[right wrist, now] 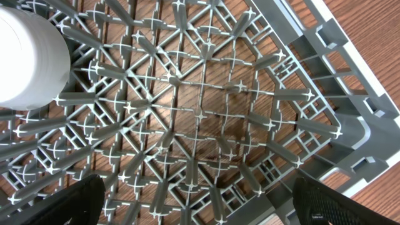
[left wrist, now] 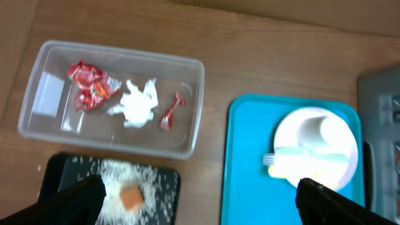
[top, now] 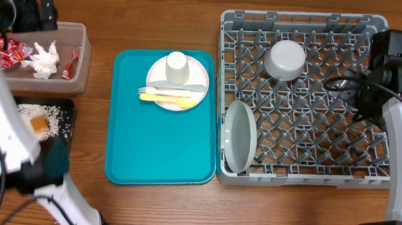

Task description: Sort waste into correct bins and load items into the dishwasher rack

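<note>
Waste looks sorted: red wrappers (left wrist: 87, 84) and napkin (left wrist: 137, 103) in the clear tub (left wrist: 195, 112), rice (left wrist: 131, 178) and orange cube (left wrist: 130, 198) on the black tray (left wrist: 170, 200), the left jaws spread empty above them. On the teal tray (top: 155, 145), pale plate (top: 197, 73), cup (top: 177, 66) and cutlery (top: 166, 95) are not yet loaded, so racking seems in hand; the cup likely needs grasping next. The dishwasher rack (top: 314, 136) holds grey plate (top: 240, 137) and bowl (top: 286, 58), right jaws gaping empty over its pegs. Only the overhead shows that plate.

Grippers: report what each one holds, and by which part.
Nothing is held. The left gripper and the right gripper both stand open and empty, fingers apart.
</note>
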